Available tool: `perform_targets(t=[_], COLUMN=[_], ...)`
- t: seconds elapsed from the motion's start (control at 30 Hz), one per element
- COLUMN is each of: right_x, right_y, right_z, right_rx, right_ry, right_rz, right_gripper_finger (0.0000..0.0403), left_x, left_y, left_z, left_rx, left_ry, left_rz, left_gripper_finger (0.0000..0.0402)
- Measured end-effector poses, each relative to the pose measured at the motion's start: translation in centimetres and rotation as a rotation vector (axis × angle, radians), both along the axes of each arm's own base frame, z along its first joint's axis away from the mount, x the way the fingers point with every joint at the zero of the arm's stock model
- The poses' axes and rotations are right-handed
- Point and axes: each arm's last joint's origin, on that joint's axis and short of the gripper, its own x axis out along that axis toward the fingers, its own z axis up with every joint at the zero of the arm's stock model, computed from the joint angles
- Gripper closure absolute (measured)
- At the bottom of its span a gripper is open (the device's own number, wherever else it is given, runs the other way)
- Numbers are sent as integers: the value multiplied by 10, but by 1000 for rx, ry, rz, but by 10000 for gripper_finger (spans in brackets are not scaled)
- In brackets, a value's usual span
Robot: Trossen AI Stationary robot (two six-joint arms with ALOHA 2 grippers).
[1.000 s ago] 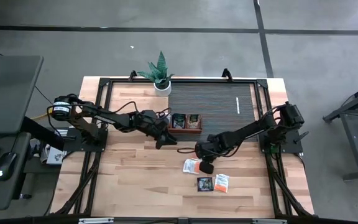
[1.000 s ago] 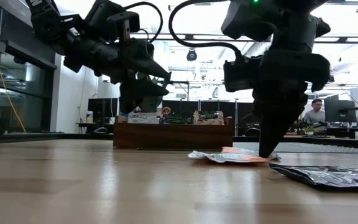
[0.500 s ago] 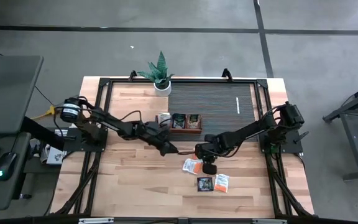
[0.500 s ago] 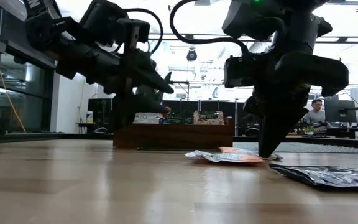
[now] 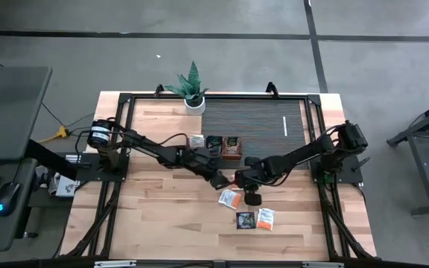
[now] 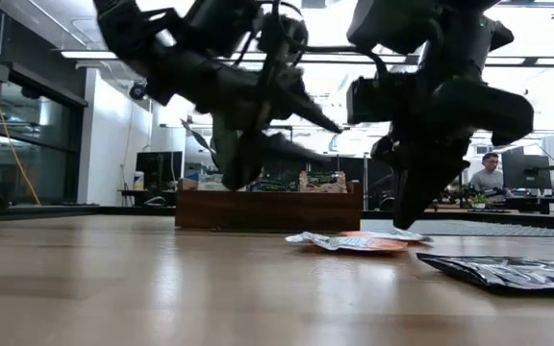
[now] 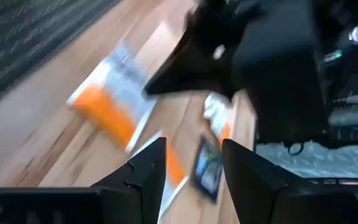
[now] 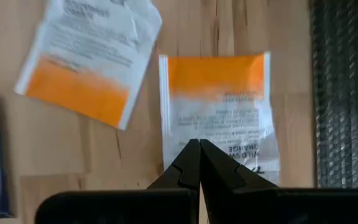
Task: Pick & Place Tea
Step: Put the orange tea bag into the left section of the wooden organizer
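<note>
The right tool [image 8: 199, 163] was fully closed with nothing in it, its tip over an orange-and-white tea sachet [image 8: 219, 112] lying flat on the bench [image 5: 155, 216]; the left tool [image 7: 191, 168] hovered nearby, parted and empty, beside the wooden tray [image 5: 222, 152].

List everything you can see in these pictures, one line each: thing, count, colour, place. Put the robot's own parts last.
white-and-orange sachets: three, loose on the wood near the table's middle
dark sachet: one, loose, beside the front white-and-orange one
tray: one, brown wood, sachets standing in it, behind the loose ones
mat: one, dark, back of the table
plant: one, green in a white pot, back edge
table: one, light wood, black frame
person: one, in the room behind
left gripper: fingers open, above the loose sachets
right gripper: fingers shut, over a white-and-orange sachet
</note>
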Motion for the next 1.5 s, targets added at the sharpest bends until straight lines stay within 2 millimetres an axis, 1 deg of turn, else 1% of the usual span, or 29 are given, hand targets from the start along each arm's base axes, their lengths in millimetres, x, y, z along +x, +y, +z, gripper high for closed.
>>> perform_targets(t=[0.1,0.3,0.43,0.57,0.63,0.67,0.73,0.8,0.83,0.9,0.97,1.03,1.07,1.2,1.27,1.33,1.37,1.43,1.5], right_x=[1,1,0,-8,-16,-21,-32,-41,-45,-51,-56,-57,-58,-63,-66,-68,-69,-71,-73], right_y=[0,1,2,0,-3,-4,-7,-11,-12,-15,-17,-17,-17,-13,-9,-6,-4,-2,1], right_z=[1,2,10,33,46,52,64,74,78,84,89,88,87,69,59,49,46,39,34], right_rx=[2,15,43,76,95,105,119,110,100,91,85,94,104,182,230,272,295,332,364], right_ry=[-9,-15,-40,-84,-86,-86,-83,-83,-89,-102,-110,-110,-109,-102,-102,-106,-118,-132,-136], right_rz=[1,5,-14,-77,-151,-194,-295,-377,-408,-453,-488,-527,-547,-614,-642,-677,-696,-726,-747], right_gripper_finger=[403,403,403,403,403,403,403,403,403,403,403,403,403,403,402,403,403,403,403], left_x=[7,14,16,16,20,19,19,22,24,20,23,26,26,25,31,30,32,42,47], left_y=[0,-1,-2,-4,-5,-5,-5,-5,-5,-4,-4,-4,-4,-6,-6,-6,-7,-8,-8], left_z=[5,14,16,13,5,0,-2,-3,-6,-16,-12,-4,-4,-9,-15,-21,-19,-12,-18], left_rx=[45,216,305,350,352,352,346,341,343,364,387,417,435,507,542,564,567,581,601], left_ry=[39,115,102,107,102,126,134,112,115,172,132,80,75,73,68,107,94,26,45], left_rz=[3,7,0,-6,-7,-13,-23,-23,-22,-23,-29,-37,-43,-64,-63,-100,-119,-122,-112], left_gripper_finger=[248,248,248,248,248,248,248,248,248,248,248,248,248,248,248,248,248,248,248])
